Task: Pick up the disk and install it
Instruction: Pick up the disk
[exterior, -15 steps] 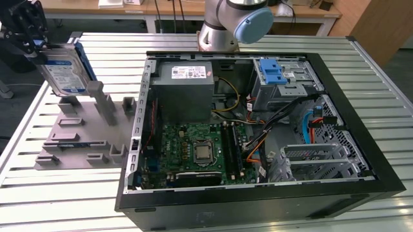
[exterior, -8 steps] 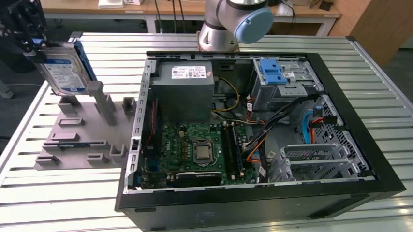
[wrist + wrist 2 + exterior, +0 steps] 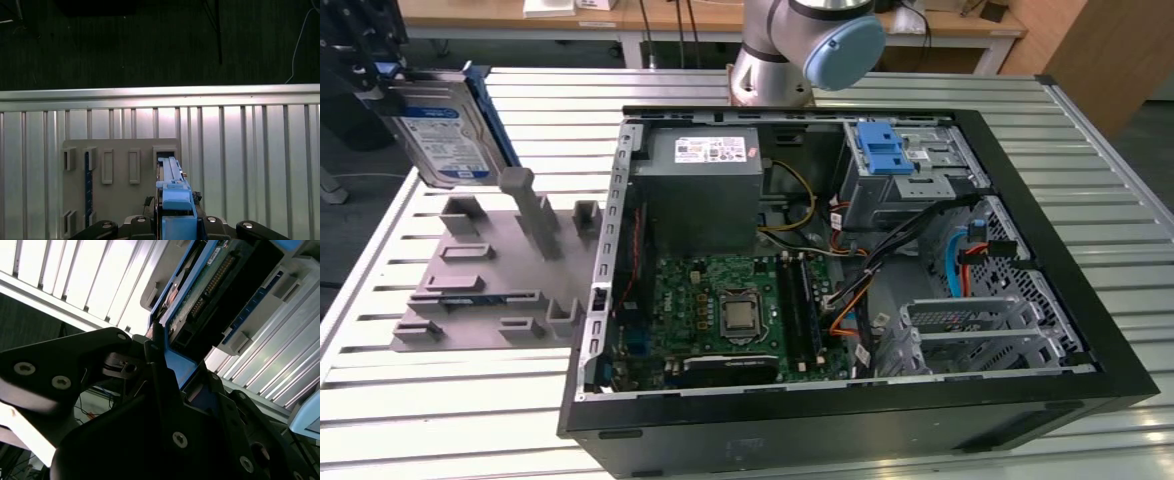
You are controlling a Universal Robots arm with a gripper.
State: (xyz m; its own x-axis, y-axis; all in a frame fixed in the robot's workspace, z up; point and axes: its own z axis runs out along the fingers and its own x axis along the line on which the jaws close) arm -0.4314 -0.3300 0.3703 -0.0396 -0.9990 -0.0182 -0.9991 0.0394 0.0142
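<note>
Slatted metal table (image 3: 454, 400), dark floor beyond its edge in first wrist view. Open computer case (image 3: 854, 425) lying flat on table, toward exterior view's right. Inside: green board (image 3: 734, 300), grey box (image 3: 707, 190) with white sticker, metal cage (image 3: 894, 160) with blue latch. Grey slotted stand (image 3: 480, 290) just beside case, on exterior view's left. Disk (image 3: 440, 135) up at far end of stand, upright on edge, label side toward exterior camera, blue bracket (image 3: 172, 362) around it. Gripper (image 3: 380, 75) clamped on disk's upper end, black fingers (image 3: 155, 365) pressed against bracket in second wrist view. Edge-on in first wrist view, over a slot (image 3: 165, 152) in stand. Disk well apart from cage. Arm base (image 3: 781, 50) behind case.
</note>
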